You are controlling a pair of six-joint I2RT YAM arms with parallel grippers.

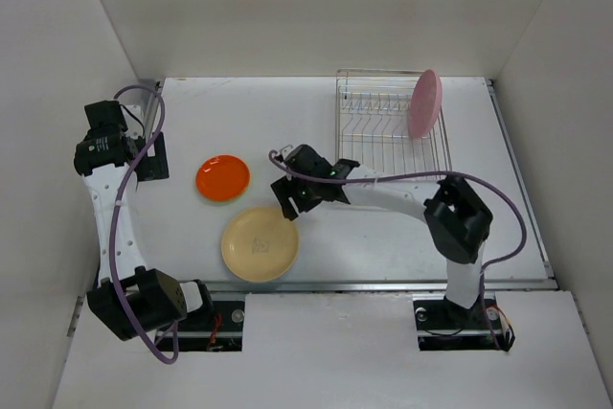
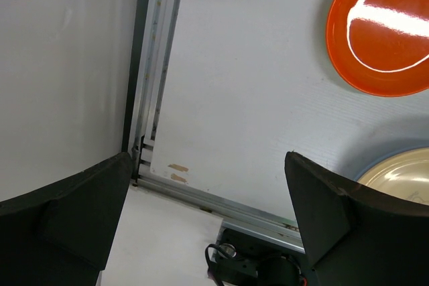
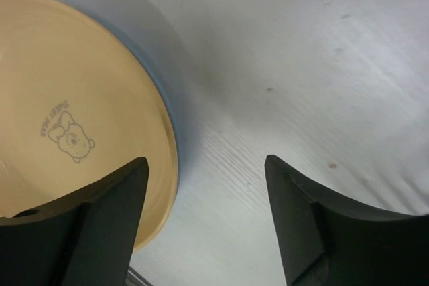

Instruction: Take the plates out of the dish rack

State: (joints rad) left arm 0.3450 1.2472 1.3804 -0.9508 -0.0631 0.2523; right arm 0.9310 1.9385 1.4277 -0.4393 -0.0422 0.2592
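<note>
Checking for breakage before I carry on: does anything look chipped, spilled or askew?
Nothing stands out. The orange plate and yellow plate lie flat on the table, both whole; the pink plate stands on edge at the right end of the dish rack.

Bright, even overhead light with soft shadows and little glare.

The top view is sharp, its white table (image 1: pixel 374 248) evenly lit. In the left wrist view, white glare streaks the orange-red plate (image 2: pixel 375 31) at 2 o'clock. In the right wrist view, the pale yellow plate (image 3: pixel 74 118) casts a soft grey shadow from 12 to 3 o'clock, and the table looks streaky there.
</note>
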